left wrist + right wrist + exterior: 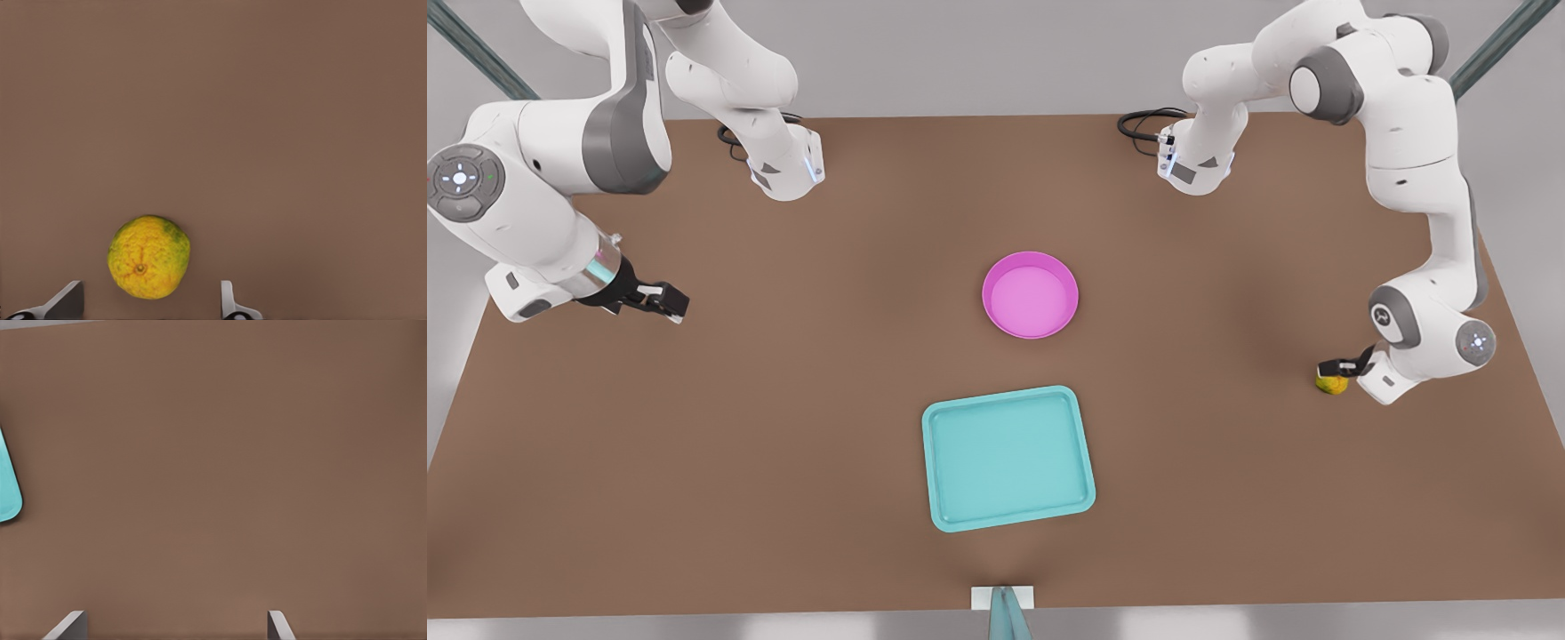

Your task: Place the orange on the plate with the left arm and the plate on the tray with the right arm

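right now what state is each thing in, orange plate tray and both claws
orange: on the table, below the left claw's open fingers, not gripped
plate: empty, on the table, apart from the tray
tray: empty, flat on the table
left claw: open, above the orange
right claw: open, empty, waiting at the front view's left

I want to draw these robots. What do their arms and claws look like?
Both arms are chunky white tubes with grey joints and round grey caps. Black cables loop at their bases. The left claw and right claw are small and black, with pale grey fingertips.
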`<control>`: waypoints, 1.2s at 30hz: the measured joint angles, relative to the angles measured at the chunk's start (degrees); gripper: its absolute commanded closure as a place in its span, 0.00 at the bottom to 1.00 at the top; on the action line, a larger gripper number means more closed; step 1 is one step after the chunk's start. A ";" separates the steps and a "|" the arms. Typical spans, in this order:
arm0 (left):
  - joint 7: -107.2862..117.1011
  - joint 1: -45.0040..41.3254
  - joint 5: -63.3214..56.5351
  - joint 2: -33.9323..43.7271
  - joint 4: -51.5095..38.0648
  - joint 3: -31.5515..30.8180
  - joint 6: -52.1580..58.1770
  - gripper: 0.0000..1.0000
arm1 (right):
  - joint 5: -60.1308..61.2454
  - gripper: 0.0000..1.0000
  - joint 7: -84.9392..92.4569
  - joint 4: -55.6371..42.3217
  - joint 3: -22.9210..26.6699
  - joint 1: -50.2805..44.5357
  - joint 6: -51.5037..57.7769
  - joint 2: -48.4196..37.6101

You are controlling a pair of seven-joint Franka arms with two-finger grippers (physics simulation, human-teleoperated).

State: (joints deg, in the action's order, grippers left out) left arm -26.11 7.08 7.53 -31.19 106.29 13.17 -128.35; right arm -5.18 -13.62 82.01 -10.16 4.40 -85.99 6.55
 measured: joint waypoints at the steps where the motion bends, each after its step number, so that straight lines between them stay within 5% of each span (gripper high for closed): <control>1: -1.04 0.07 0.00 -0.28 0.00 0.00 -0.60 0.00 | 0.01 0.00 -0.06 0.01 0.00 0.05 0.00 0.01; 18: -11.42 0.65 0.15 -5.83 -0.09 -0.01 -7.08 0.00 | 0.04 0.00 -0.70 0.10 0.00 0.23 -0.03 0.19; 19: -11.71 0.62 0.15 -5.83 -0.09 -0.03 -7.20 0.12 | 0.05 0.00 -0.72 0.14 0.00 0.30 -0.02 0.19; 25: -13.10 0.48 0.21 -5.53 0.31 -0.01 -7.13 0.13 | 0.05 0.00 -0.84 0.32 0.00 0.37 0.00 0.24; 27: -13.45 0.49 0.20 -5.61 0.30 -0.03 -7.11 0.23 | 0.06 0.00 -0.88 0.36 0.00 0.35 0.01 0.24; 36: -14.08 0.46 -0.13 -6.35 0.03 0.00 -7.58 0.36 | 0.06 0.00 -0.99 0.37 0.00 0.36 0.02 0.28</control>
State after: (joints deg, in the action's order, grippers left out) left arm -40.19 7.54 7.40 -37.54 106.31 13.18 -135.94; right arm -5.12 -14.60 82.38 -10.16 4.75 -85.97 6.83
